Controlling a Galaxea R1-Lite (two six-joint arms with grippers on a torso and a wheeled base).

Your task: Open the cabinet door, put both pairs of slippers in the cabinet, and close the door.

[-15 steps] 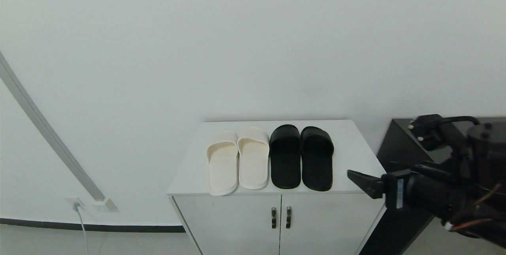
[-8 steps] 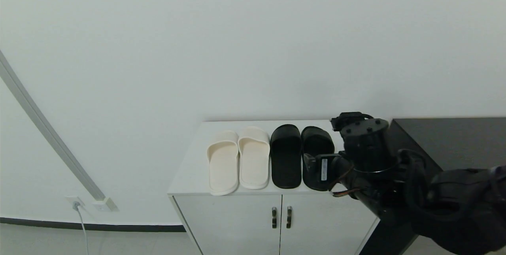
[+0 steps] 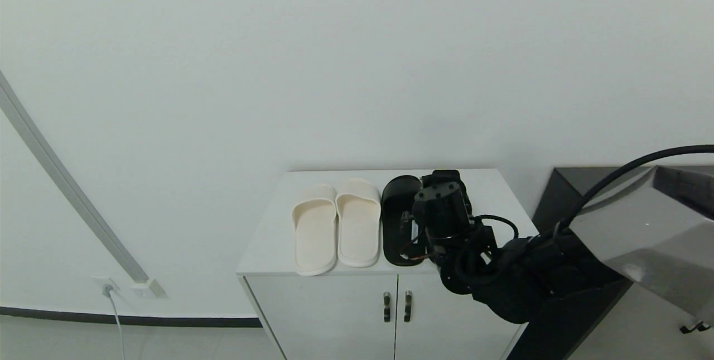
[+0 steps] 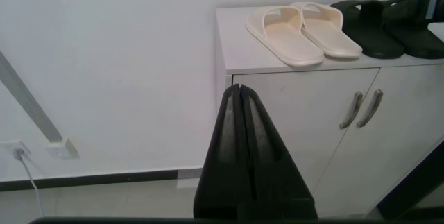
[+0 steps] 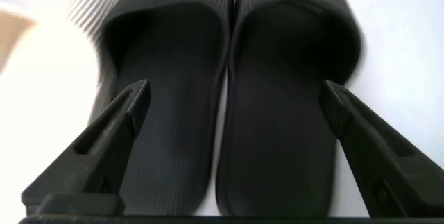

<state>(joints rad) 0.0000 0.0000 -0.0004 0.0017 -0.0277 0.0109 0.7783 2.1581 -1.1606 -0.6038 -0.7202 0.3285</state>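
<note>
Currently, treat the task as not begun: both cabinet doors (image 3: 390,315) are shut, and the cream slippers (image 3: 334,229) and black slippers (image 3: 397,215) lie side by side on the cabinet top (image 3: 502,198), cream at left. The right gripper (image 5: 234,92) sits over the black pair, jaws spread wide, holding nothing. The left gripper (image 4: 240,92), jaws pressed together, is in front of the cabinet's left edge. You can read no print.

I count two cream slippers (image 3: 314,230) and two black slippers (image 5: 166,92), four in all. I see one cabinet (image 3: 273,237), with two doors (image 3: 329,315) and two handles (image 3: 386,306). There is one wall socket (image 3: 104,286).
</note>
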